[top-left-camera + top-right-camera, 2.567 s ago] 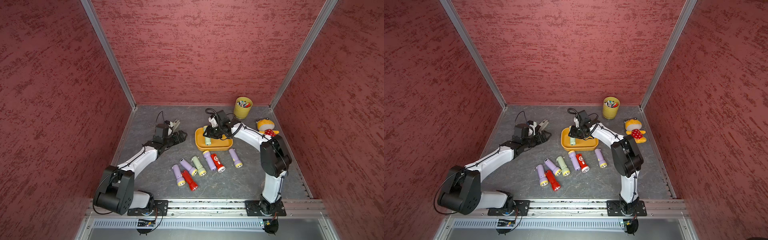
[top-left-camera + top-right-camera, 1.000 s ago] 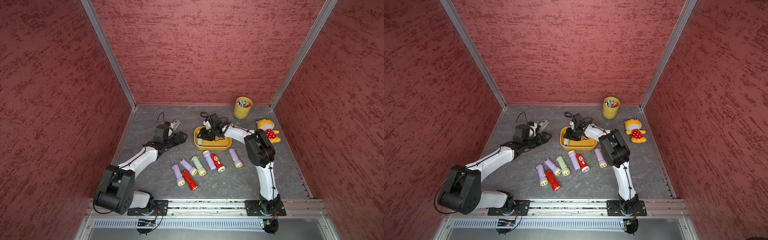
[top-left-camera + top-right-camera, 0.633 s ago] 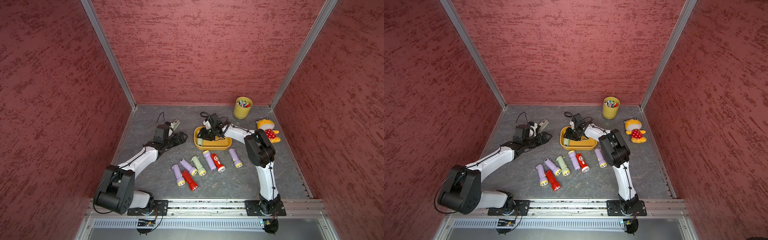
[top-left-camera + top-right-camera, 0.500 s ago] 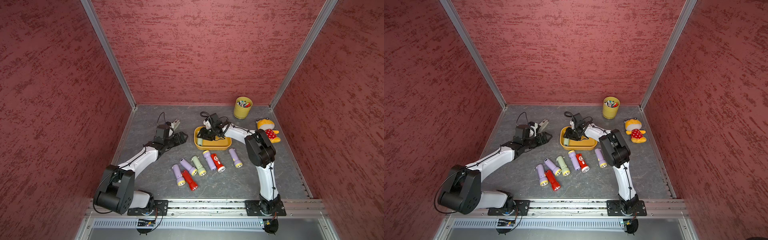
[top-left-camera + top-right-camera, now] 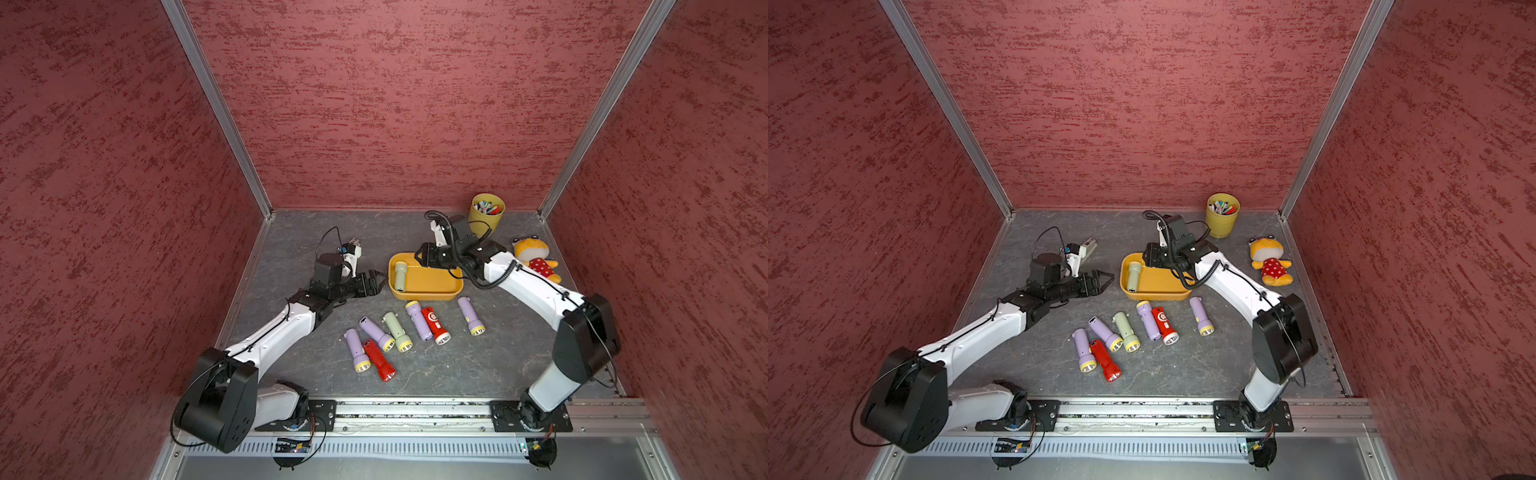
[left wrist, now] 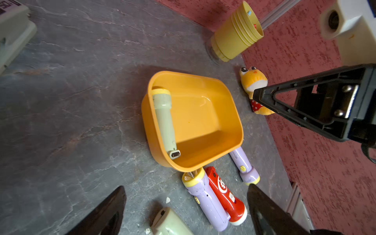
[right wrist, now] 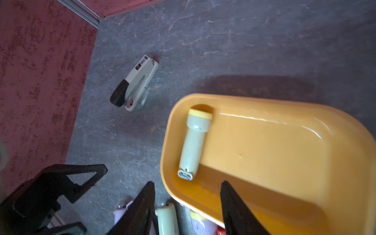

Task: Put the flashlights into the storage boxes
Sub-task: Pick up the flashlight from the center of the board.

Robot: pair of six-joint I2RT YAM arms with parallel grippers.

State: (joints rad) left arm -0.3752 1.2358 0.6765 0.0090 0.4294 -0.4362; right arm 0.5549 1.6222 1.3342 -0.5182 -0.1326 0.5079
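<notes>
Right claw (image 7: 187,181) hangs above the orange-yellow tray (image 5: 432,284), its two black fingers spread with nothing between them. Left claw (image 5: 375,277) hangs just beside the tray's left end, spread wide and empty too. One pale green flashlight (image 5: 400,275) lies flat inside the tray along its left wall, yellow-rimmed head toward the back, and no finger touches it.

Seven more lie on the grey table (image 5: 478,365) in front of the tray:
- a lilac flashlight (image 5: 417,321) pressed side by side with the red emblem flashlight (image 5: 433,324)
- a lone lilac one (image 5: 469,316) to their right
- a second pale green one (image 5: 397,326) and another lilac (image 5: 375,328) to their left
- the last lilac (image 5: 356,349) touching a plain red one (image 5: 378,359), nearest the rail

A stapler (image 7: 136,83), a yellow pen cup (image 5: 486,214) and a plush toy (image 5: 534,257) stand apart at the back
</notes>
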